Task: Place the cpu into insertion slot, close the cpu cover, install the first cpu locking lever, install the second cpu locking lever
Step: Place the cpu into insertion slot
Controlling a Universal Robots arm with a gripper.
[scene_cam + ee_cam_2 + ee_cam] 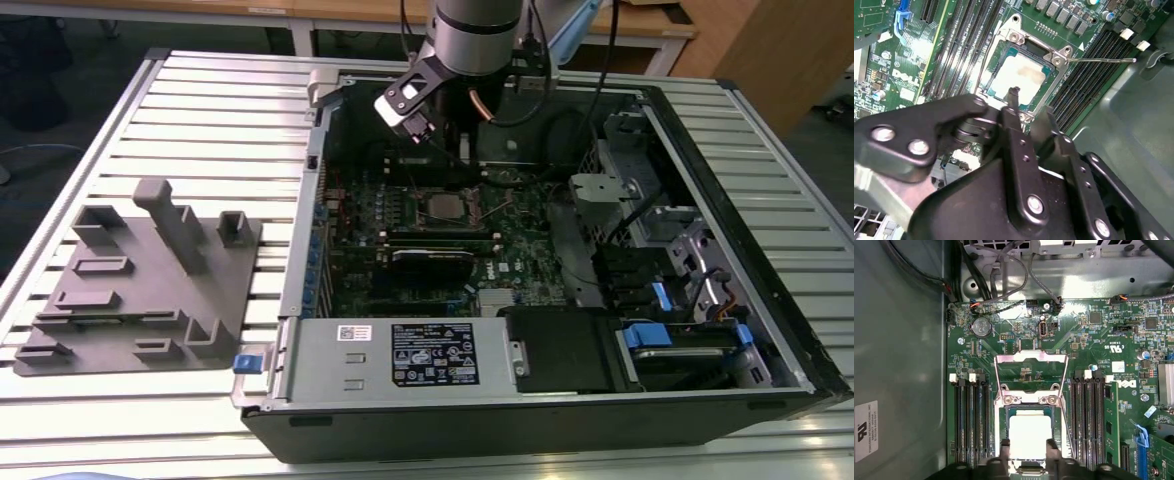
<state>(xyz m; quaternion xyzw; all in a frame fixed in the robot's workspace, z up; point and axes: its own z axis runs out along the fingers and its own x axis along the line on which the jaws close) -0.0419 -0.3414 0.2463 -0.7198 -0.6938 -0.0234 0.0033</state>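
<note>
Black on green: hovering with the gripper point(1027, 446) over one edge of the cpu point(1029, 432), fingers point(1005, 450) spread apart and clamping nothing. Finding the cpu lying flat in the insertion slot point(1029, 47), the cpu cover point(1031, 357) swung open beyond it. Losing that cpu edge behind the fingers.

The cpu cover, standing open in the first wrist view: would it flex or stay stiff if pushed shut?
The cpu cover is a thin shiny metal frame with a window cut-out, so it is probably light and might flex slightly at a corner. It seems hinged beside the insertion slot, so a push should swing it rather than slide it.
</note>
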